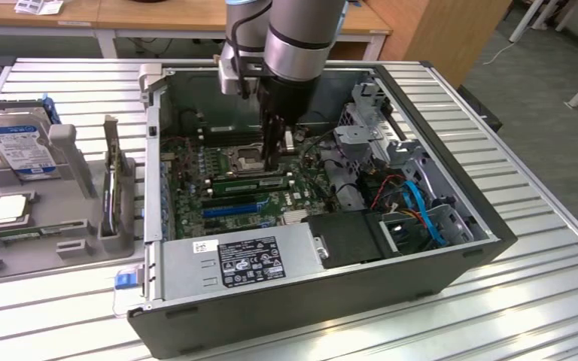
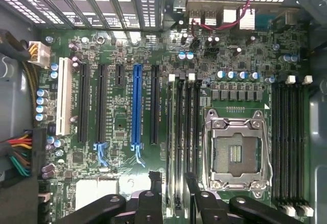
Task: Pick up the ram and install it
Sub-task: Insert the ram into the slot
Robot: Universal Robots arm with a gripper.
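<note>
The ram (image 1: 252,181) is a long green stick standing along a black slot on the motherboard, just beside the CPU socket (image 1: 249,158). In the wrist view it shows edge-on as a thin strip (image 2: 175,132) in the slots next to the socket (image 2: 234,152). My gripper (image 1: 274,162) reaches straight down into the open computer case (image 1: 470,226), right over the ram. Its two black fingers (image 2: 155,183) stand apart on either side of the ram's slot. The gripper (image 2: 173,179) is open, with a gap wider than the stick.
A grey parts tray (image 1: 28,259) on the exterior view's left holds a blue-labelled hard drive (image 1: 18,143) and a square silver CPU chip (image 1: 8,209). Inside the case are the power supply (image 1: 238,259), a black fan block (image 1: 354,237), blue cables (image 1: 420,210) and a blue expansion slot (image 2: 136,106).
</note>
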